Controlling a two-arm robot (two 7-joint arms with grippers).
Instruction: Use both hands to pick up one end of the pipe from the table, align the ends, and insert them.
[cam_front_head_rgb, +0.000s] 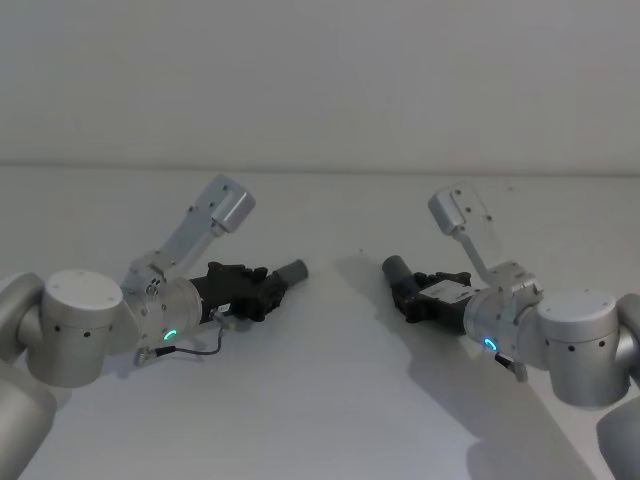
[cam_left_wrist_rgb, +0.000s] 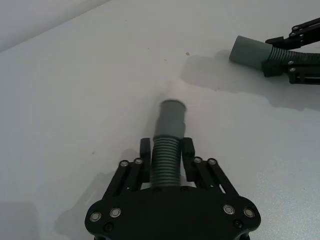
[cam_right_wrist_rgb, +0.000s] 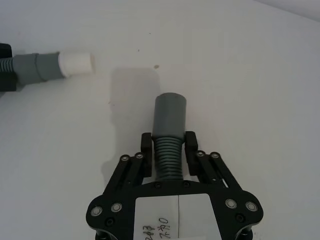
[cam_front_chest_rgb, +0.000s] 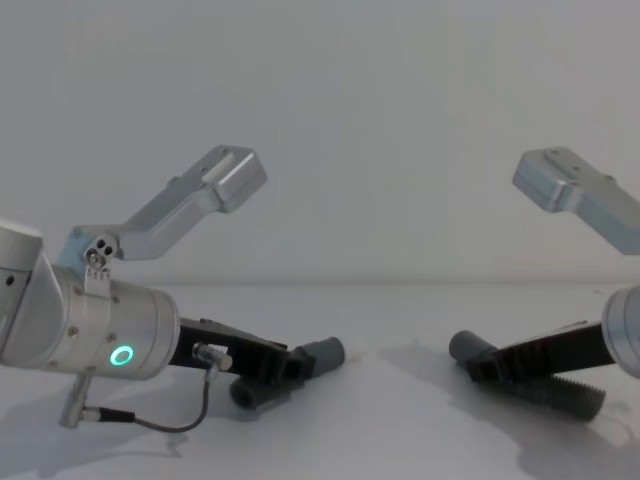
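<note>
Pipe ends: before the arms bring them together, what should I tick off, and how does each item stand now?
1. Left gripper shut on left hose: ok.
2. Right gripper shut on right hose: ok.
3. White tip and wide cuff stick out past the grippers: ok.
4. Tip and cuff on one axis: not ok, they point at an angle to each other.
5. Tip inside cuff: not ok, bare table lies between them.
</note>
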